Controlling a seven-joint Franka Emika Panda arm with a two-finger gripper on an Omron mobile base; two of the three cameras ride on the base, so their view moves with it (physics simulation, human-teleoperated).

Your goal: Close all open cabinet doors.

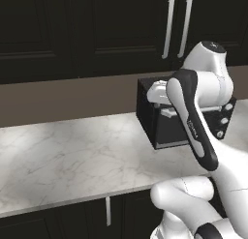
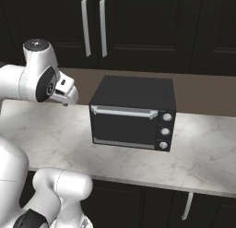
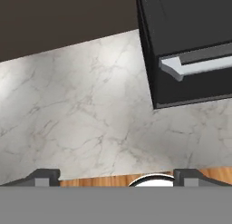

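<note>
Above the marble counter (image 1: 63,151), along the far wall, run the cabinet doors (image 2: 133,24), nearly black with recessed panels. Two of them meet at a pair of slim vertical silver bar handles (image 2: 94,27), which also show from the left base camera (image 1: 177,28). From both base cameras every upper door looks flush with its neighbours; I cannot make out one standing ajar. Below the near edge of the counter are more dark doors (image 1: 72,221), one with a short silver handle (image 1: 108,211); another such handle (image 2: 187,206) shows from the right side.

On the counter sits a black toaster oven (image 2: 133,112) with a horizontal silver handle (image 2: 124,112) and three knobs (image 2: 164,130) down its right side. My arm is folded in front of it to the left, with my hand just left of the oven and above the stone.

My pincer (image 3: 116,177) hangs over the marble, its two dark finger tips (image 3: 43,177) spread wide apart with nothing between them. Ahead of it and to the right is the oven's near left corner (image 3: 154,82); the tips touch neither oven nor counter.
</note>
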